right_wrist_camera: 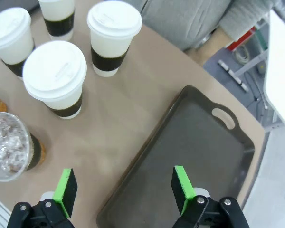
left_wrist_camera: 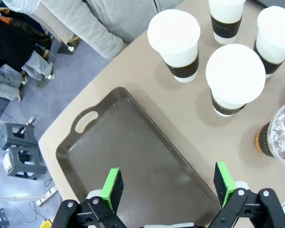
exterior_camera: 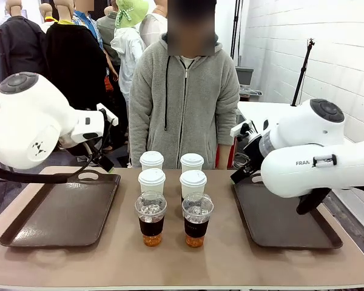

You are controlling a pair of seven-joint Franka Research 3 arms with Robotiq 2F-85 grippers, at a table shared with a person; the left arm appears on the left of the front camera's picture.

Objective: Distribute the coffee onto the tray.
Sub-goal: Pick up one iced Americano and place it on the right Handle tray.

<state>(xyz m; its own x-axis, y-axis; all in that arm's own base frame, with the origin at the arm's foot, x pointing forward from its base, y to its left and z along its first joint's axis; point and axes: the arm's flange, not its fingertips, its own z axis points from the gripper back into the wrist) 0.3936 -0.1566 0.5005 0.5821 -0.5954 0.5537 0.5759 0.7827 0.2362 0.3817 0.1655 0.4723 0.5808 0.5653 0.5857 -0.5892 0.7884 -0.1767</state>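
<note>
1. White lidded cups [exterior_camera: 151, 180], four of them, and two clear dome-lidded cups [exterior_camera: 150, 209] of amber drink stand mid-table [exterior_camera: 170, 264]. They sit between the left tray [exterior_camera: 54, 215] and the right tray [exterior_camera: 285, 221], and none is on a tray yet.
2. We see the left gripper [left_wrist_camera: 168, 183] hanging over its tray, jaws spread with nothing between them. The right gripper [right_wrist_camera: 123, 185] hangs over the edge of its tray, likewise released.
3. We judge crowding the main risk: the cups stand close beside one another, so a finger coming down beside one could shove or tip its neighbour.
4. Squeezing too hard could buckle a cup or pop its lid, and a base catching a tray's raised rim could spill the drink.
5. Every cup is upright, lid up, long axis vertical. Together they form two lines running from the near edge toward the person [exterior_camera: 182, 103].
</note>
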